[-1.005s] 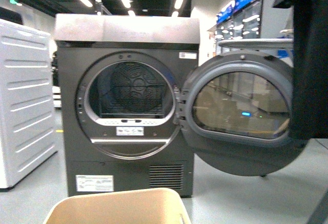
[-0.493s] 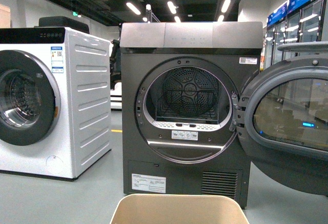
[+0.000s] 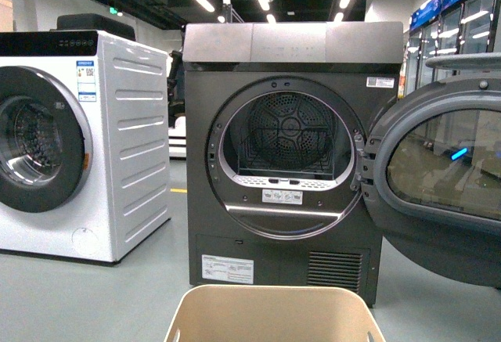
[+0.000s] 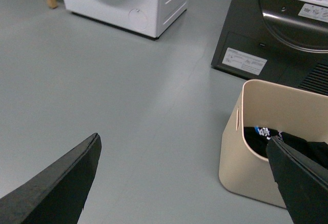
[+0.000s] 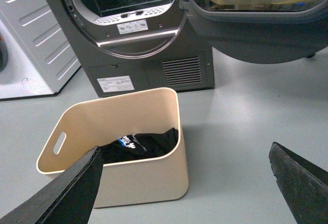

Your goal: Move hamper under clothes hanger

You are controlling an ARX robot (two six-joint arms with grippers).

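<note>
1. While both arms hang over the grey floor (image 4: 128, 96), the hamper (image 3: 270, 315) sits upright just in front of the dark grey dryer (image 3: 282, 45). It's low and centred in the front view, w/ only its rim showing there.
2. Dryer door (image 3: 438, 193) is swung wide open to the right, so the drum mouth is uncovered.
3. White washer (image 3: 117, 146) stands beside the dryer, on its left.
4. Hamper is cream, w/ a slot handle (image 5: 59, 143) at each short end. Dark clothes (image 5: 138, 144) w/ a blue-white print lie at the bottom.
5. Left gripper (image 4: 183, 137): 2 black fingers (image 4: 56, 183) spread wide, holding nothing. Hamper lies off by 1 finger.
6. Right gripper (image 5: 184, 147): fingers (image 5: 302, 183) also spread wide, gripping nothing, w/ the hamper below.
</note>
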